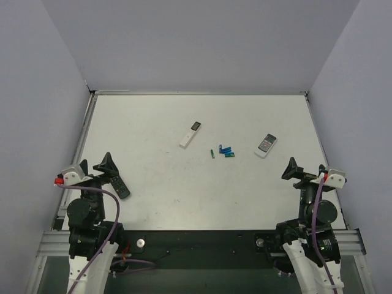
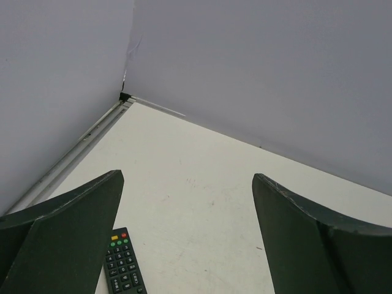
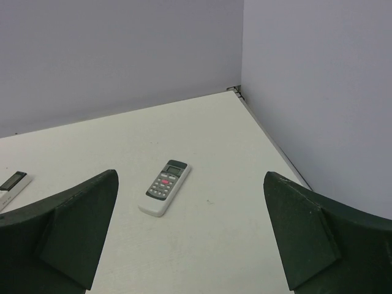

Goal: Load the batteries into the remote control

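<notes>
Dark green fingers (image 2: 61,233) fill the bottom corners of the left wrist view. The left tool (image 1: 96,164) is spread wide, grasping nothing, and hangs over the near left part of the white desk (image 1: 153,122). Just beside it lies the remote control (image 1: 120,187), long, slim and black, set at an angle on the desk. In the wrist view its top rows of small buttons, with green, yellow and red ones among them, show beside the left finger. The rest is cut off by the picture's edge.

The right tool (image 1: 306,169) is likewise released, its fingers (image 3: 67,239) far apart with nothing between them, over the near right part of the desk. Ahead of it, well apart, a short white remote (image 1: 266,146) with a grey keypad lies face up.

The batteries (image 1: 213,154), tiny green cells, lie near the middle of the desk in a loose cluster with small blue cells (image 1: 225,149). The cluster sits between the short white remote and a white stick remote (image 1: 190,134) with a dark far end. Remote control and batteries are well apart.
</notes>
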### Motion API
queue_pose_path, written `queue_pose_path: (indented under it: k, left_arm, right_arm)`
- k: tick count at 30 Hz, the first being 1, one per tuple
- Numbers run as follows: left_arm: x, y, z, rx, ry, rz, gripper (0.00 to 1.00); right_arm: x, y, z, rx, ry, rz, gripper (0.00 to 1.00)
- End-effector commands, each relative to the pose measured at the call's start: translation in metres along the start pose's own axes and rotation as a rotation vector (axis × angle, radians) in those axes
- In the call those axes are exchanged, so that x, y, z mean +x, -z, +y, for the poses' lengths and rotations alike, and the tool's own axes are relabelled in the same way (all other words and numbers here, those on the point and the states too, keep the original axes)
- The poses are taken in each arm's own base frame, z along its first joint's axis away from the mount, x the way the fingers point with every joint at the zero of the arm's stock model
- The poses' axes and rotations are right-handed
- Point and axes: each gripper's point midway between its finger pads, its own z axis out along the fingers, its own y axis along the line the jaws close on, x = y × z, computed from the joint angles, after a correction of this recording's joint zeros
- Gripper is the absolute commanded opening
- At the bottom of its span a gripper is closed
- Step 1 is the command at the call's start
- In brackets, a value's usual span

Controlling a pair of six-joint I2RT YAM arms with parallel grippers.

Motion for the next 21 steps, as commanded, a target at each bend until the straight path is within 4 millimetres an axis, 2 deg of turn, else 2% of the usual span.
queue_pose_path:
  k: [1,10,13,15,17,18,21]
  left_arm:
    - [-0.004,-0.005,0.0,-0.03,0.024,0.027,0.97]
    - [0.035,-0.017,0.001,-0.11,0.059,0.236,0.97]
    - [0.053,-0.018,0.007,-0.168,0.05,0.325,0.97]
    - [0.074,-0.017,0.018,-0.245,0.015,0.429,0.97]
    - [0.085,-0.013,0.024,-0.303,-0.005,0.519,0.97]
    - [0.1,-0.013,0.029,-0.345,-0.036,0.592,0.97]
    - [0.127,-0.009,0.04,-0.451,-0.089,0.75,0.97]
  right_arm:
    - [-0.024,0.009,-0.001,-0.011,-0.077,-0.093,1.0]
    - [-0.026,0.013,0.007,-0.057,-0.098,-0.103,1.0]
    - [-0.026,0.014,0.009,-0.07,-0.102,-0.103,1.0]
    - [-0.026,0.015,0.011,-0.082,-0.107,-0.107,1.0]
    - [-0.028,0.017,0.012,-0.096,-0.115,-0.115,1.0]
    - [-0.028,0.017,0.013,-0.099,-0.115,-0.117,1.0]
    - [-0.028,0.018,0.016,-0.119,-0.122,-0.122,1.0]
